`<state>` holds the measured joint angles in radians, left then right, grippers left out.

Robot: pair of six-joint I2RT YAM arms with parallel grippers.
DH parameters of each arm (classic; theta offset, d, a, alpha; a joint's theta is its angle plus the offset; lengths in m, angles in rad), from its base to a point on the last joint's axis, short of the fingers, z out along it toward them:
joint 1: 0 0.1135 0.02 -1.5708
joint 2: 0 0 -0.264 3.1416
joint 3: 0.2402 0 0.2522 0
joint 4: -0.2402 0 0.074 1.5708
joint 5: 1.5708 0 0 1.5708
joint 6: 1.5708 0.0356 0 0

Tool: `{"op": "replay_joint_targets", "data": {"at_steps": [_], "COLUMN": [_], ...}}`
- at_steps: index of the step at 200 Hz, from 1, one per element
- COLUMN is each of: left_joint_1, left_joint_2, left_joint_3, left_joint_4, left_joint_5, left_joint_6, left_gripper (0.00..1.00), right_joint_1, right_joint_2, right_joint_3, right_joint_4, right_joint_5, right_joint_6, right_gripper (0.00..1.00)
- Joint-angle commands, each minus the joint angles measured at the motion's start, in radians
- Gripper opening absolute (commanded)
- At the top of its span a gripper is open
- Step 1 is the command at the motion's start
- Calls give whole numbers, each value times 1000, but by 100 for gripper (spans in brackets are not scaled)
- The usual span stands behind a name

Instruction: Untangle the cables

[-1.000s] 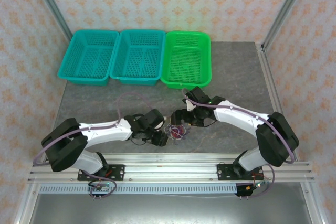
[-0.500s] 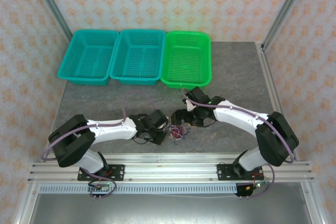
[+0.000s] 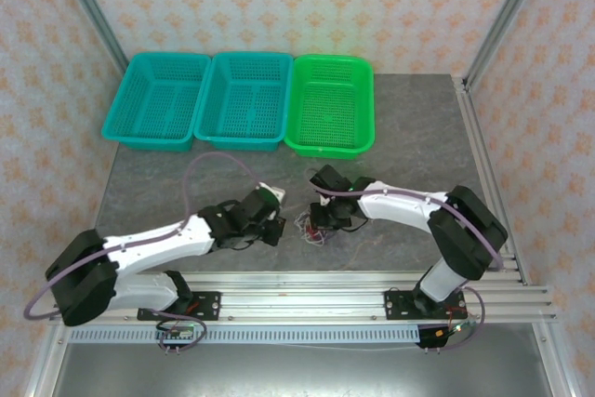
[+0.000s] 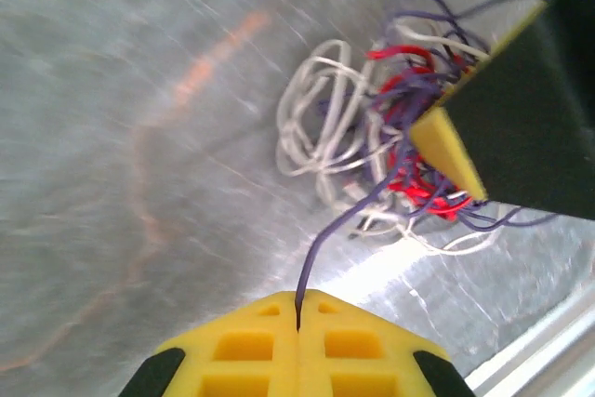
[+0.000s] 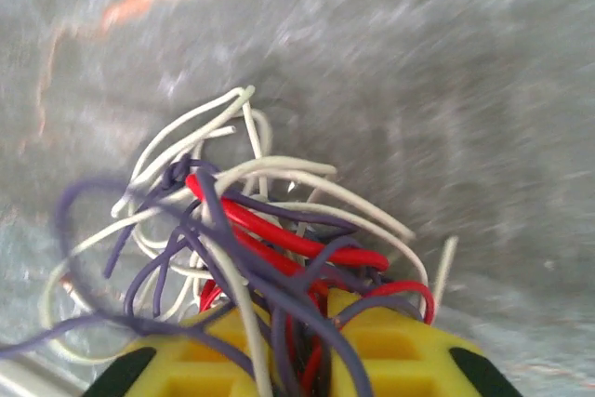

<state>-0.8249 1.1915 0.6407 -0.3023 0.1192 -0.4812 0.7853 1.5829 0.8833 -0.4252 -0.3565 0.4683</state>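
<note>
Thin purple, white and red cables knotted, gripped from both sides.
Left gripper pinches one purple strand leading straight from knot; right gripper clamps knot's opposite side.

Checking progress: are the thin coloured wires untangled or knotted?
Knotted: the thin purple, white and red wires loop through each other in one clump.

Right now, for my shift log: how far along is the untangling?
Done: nothing looks separated; the cables are one knot of white, red and purple wires on the table. In hand: the left gripper is shut on a purple strand leading out of the knot, while the right gripper clamps the bundle. Left: drawing each wire free.
</note>
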Motion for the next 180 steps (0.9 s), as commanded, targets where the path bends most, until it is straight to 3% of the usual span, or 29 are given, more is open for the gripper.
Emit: {"op": "replay_joint_targets", "data": {"at_steps": [1,21,50,70,81,111,133,161,180], "left_joint_1": [131,229,280,280,280,279,280,280,280], "left_joint_2": [-102,-193,-222,-203,-201,-227,-248,-267,-264], "left_joint_3": [-32,-49,-37,-32,-36,-46,-35,-27,-24], "left_joint_4": [-133,-145,-122,-69,-39,-1,-3,3,2], "left_joint_5": [-117,-96,-43,31,63,85,98,110,115], "left_joint_6": [-48,-48,-87,-92,-96,-90,-73,-59,-59], "left_gripper": [0,0,0,0,0,0,0,0,0], "right_joint_1": [-108,-204,-238,-232,-207,-77,-32,59,88], "right_joint_2": [-86,-150,-214,-258,-290,-423,-513,-571,-550], "right_joint_3": [-92,-150,-184,-194,-184,-148,-181,-273,-288], "right_joint_4": [1,-12,-22,39,50,57,160,419,468], "right_joint_5": [240,294,321,239,263,456,459,504,583], "right_joint_6": [135,218,227,170,140,-71,-272,-562,-652], "right_gripper": [8,5,13,30,44,62,67,72,86]}}
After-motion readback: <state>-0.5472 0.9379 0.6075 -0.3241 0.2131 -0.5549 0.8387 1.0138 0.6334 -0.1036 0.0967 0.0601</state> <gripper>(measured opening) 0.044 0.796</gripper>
